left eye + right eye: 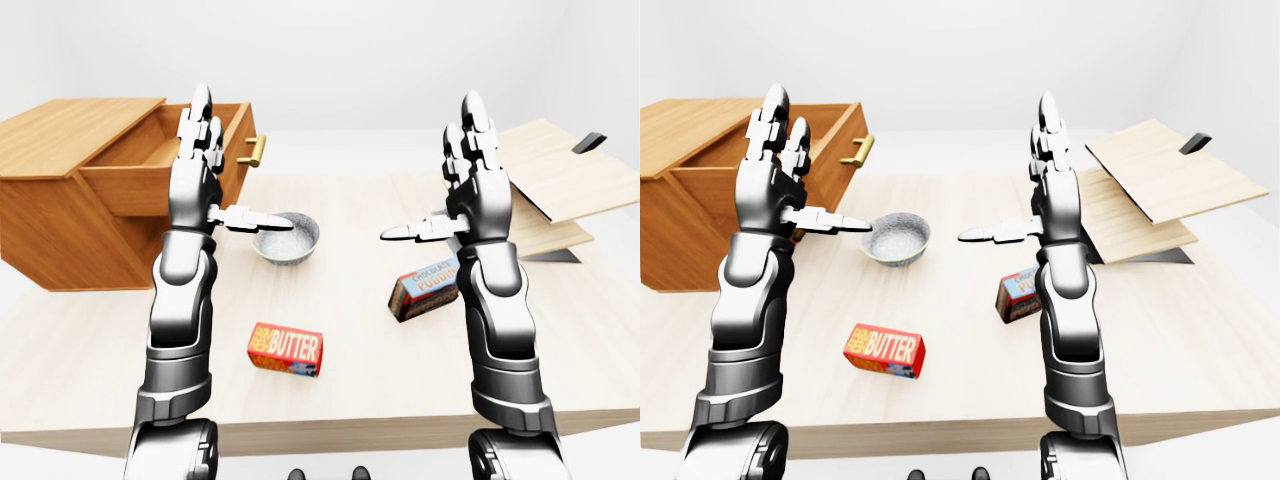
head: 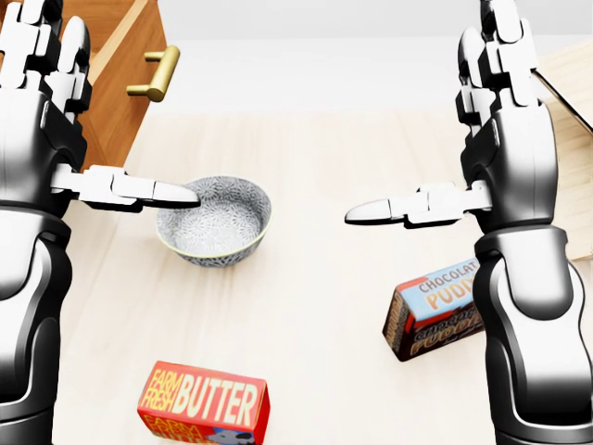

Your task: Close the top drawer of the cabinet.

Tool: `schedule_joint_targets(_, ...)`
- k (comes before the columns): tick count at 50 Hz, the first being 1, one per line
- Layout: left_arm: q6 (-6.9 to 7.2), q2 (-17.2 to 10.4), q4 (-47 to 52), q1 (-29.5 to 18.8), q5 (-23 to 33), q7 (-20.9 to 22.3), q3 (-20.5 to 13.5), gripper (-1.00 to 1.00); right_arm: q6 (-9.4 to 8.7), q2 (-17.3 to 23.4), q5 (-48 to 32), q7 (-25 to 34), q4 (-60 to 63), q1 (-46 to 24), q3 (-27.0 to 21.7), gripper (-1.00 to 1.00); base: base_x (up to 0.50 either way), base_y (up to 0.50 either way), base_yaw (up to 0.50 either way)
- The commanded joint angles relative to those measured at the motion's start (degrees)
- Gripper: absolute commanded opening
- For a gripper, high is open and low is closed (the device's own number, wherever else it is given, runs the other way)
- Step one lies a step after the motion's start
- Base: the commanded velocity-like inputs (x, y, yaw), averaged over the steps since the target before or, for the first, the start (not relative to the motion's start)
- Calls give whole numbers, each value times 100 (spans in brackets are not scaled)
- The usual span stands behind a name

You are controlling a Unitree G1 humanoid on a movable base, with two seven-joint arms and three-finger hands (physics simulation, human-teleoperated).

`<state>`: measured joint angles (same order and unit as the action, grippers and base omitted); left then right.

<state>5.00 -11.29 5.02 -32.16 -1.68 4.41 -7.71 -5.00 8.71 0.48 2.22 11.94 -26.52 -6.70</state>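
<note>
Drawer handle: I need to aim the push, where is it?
In the left-eye view the handle is upper left, on the open drawer, above the bowl.

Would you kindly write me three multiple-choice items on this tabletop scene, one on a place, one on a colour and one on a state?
1. In the left-eye view, where does the patterned bowl stand relative to the butter box?
A. Above it
B. Below it
C. On top of it

2. What colour is the handle on the top drawer?
A. Black
B. Gold
C. White

3. What state is the top drawer in?
A. Shut flush
B. Taken out and lying on the table
C. Pulled out from the cabinet

Answers:
1. A, the bowl sits higher in that view, apart from the butter box.
2. B, the bar handle shows brassy gold against the wood.
3. C, its open inside shows, and neither the left robot hand nor the right robot hand touches it.
</note>
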Motion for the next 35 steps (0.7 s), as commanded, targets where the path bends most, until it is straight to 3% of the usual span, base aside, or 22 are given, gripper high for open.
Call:
schedule_joint_targets(1, 0, 0, -13, 3, 17, 4, 5, 100, 0, -8, -51, 30, 22, 64, 17, 100, 29, 0, 0)
schedule_joint_targets(22, 0, 0, 0, 5, -5, -11, 4, 100, 0, -57, -221, 88, 90, 217, 35, 100, 30, 0, 0)
schedule_joint_targets(35, 0, 40, 201, 203, 56, 213, 59, 100, 0, -71, -307, 61, 140, 359, 21, 100, 0, 0, 0)
